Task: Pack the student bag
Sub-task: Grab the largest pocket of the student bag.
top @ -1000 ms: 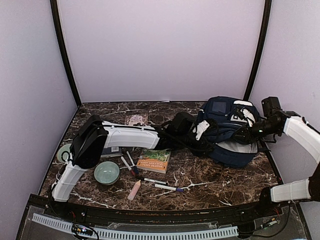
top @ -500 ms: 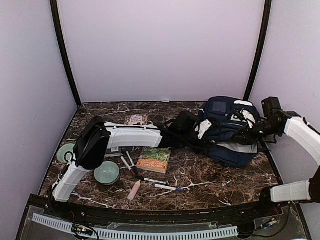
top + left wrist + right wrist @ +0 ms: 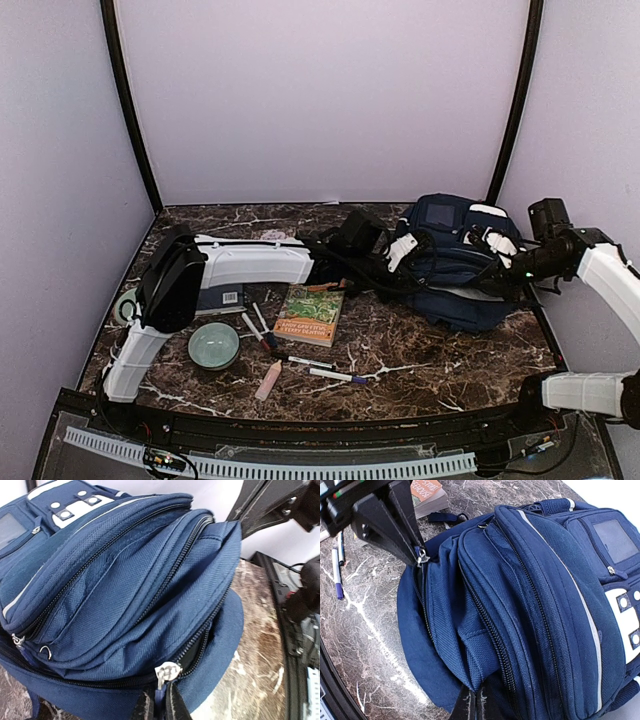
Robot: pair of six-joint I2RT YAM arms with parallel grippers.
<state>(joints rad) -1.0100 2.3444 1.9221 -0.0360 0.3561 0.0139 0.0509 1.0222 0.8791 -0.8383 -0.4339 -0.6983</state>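
L gripper [image 3: 159, 702] pinching zip pull [image 3: 167, 671] on bag [image 3: 125, 580], jaws clamped on it. R gripper [image 3: 475, 703] gripping bag fabric at opp. end, jaws closed on cloth.

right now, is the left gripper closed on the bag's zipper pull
Yes, the left gripper is pinched shut on the silver zipper pull of the student bag.
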